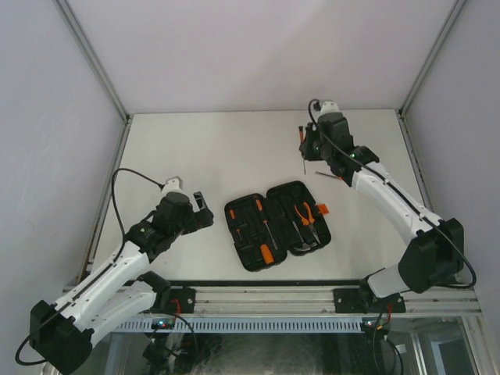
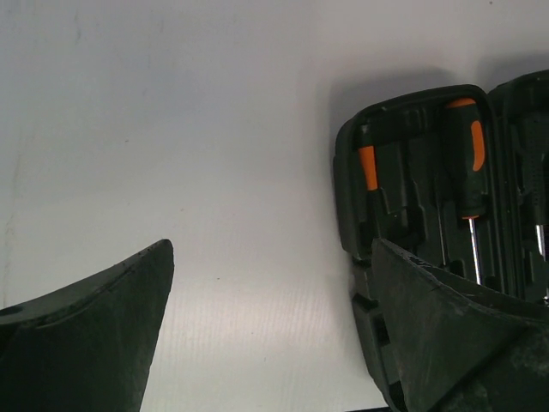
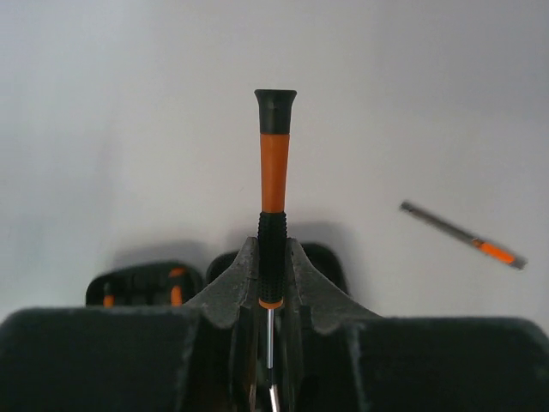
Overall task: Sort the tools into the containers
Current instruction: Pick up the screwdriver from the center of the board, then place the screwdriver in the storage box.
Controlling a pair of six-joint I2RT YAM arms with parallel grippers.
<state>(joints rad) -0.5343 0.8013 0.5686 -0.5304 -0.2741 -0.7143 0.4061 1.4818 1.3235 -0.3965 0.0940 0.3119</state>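
**Carrying a thin screwdriver to the case**

I am clamping my right claw (image 3: 273,249) on the screwdriver (image 3: 274,159) at its black grip, with my right arm reaching to the table's far right, well apart from the open case (image 1: 277,225) at the near middle. I judge the shaft needs lining up with a free slot before I let go. My left claw (image 2: 270,257) is hanging open just beside the case. Another thin tool (image 3: 463,233) is lying loose nearby.

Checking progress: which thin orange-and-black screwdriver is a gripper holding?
The orange-and-black screwdriver clamped in the right gripper, its handle sticking out past the tips. Other screwdrivers rest in the open black plastic case.
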